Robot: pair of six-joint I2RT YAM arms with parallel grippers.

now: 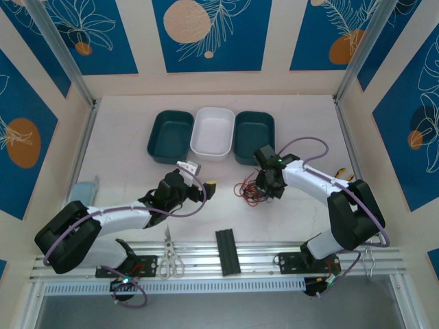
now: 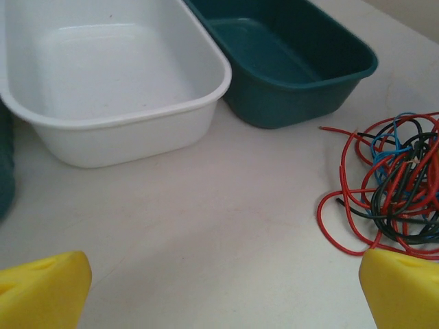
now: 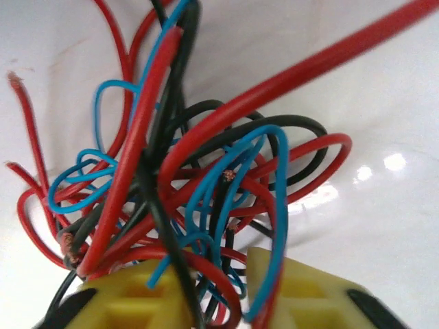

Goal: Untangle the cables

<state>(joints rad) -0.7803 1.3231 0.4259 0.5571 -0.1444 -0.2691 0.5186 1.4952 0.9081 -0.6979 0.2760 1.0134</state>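
The cables (image 1: 248,191) lie as one tangled clump of thin red, black and blue wires on the white table, in front of the right teal tray. My right gripper (image 1: 265,186) is down on the clump's right side. In the right wrist view its yellow fingers (image 3: 137,301) stand close together with several strands of the cables (image 3: 199,185) between them, gripper (image 3: 219,277) still closing on them. My left gripper (image 1: 199,176) hovers open to the left of the clump. Its yellow fingertips (image 2: 41,288) sit wide apart over bare table, with the cables (image 2: 401,181) at the right.
Three trays stand in a row at the back: teal (image 1: 170,156), white (image 1: 213,152), teal (image 1: 254,159). The white tray (image 2: 137,116) and a teal tray (image 2: 302,96) hold nothing. Scissors (image 1: 168,257) and a black strip (image 1: 226,251) lie on the near rail.
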